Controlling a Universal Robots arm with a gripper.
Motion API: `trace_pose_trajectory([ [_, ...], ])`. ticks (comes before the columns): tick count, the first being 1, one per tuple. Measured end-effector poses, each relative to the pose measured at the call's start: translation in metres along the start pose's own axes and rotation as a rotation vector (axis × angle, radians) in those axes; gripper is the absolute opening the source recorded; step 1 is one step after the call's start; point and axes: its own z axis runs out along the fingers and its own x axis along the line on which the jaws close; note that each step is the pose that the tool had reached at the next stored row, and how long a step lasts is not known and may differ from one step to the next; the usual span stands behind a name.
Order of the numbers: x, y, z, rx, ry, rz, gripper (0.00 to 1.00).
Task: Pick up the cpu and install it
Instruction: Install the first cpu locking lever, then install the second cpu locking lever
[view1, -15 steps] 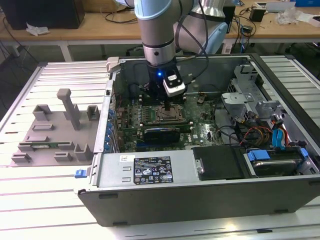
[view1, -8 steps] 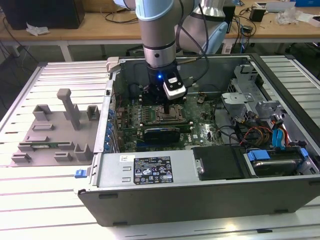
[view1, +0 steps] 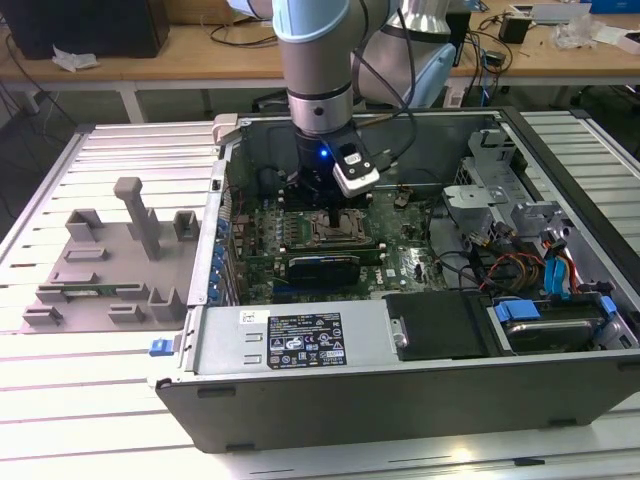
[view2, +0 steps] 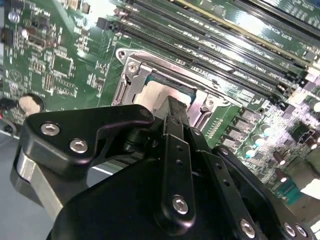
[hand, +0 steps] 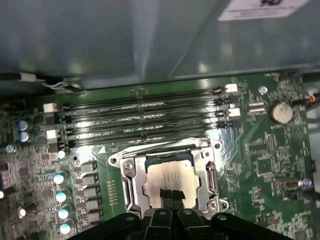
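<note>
The cpu (hand: 167, 172), a flat square chip with a silvery top, lies level inside the metal-framed socket (hand: 129, 185) on the green motherboard; it shows too in the second wrist view (view2: 152, 95). My gripper (hand: 171, 196) is straight above it, its black fingers (hand: 165, 194) drawn together and their tips resting on the chip's top near one edge. In the second wrist view the gripper (view2: 173, 104) reaches down onto the chip. In the exterior view the gripper (view1: 333, 216) stands inside the open grey computer case (view1: 300, 345), over the socket (view1: 330, 234).
Black memory slots (hand: 145, 120) run beside the socket, with a case wall (hand: 150, 40) beyond them. A long black card (view1: 322, 268) lies in front of the socket. A grey fixture (view1: 110, 260) sits at the exterior view's left. Drive bays and cables (view1: 530, 250) fill the case's right.
</note>
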Motion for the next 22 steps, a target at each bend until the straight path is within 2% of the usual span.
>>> trace_pose_trajectory([
  [3,-0.0024,0.0002,-0.0008,-0.0031,0.0032,-0.029,0.11],
  [11,-0.007,0.0007,-0.0157,-0.0034,0.0035,-0.031,0.11],
  [22,-0.0076,0.0008,-0.0156,-0.0034,0.0035,-0.031,0.11],
])
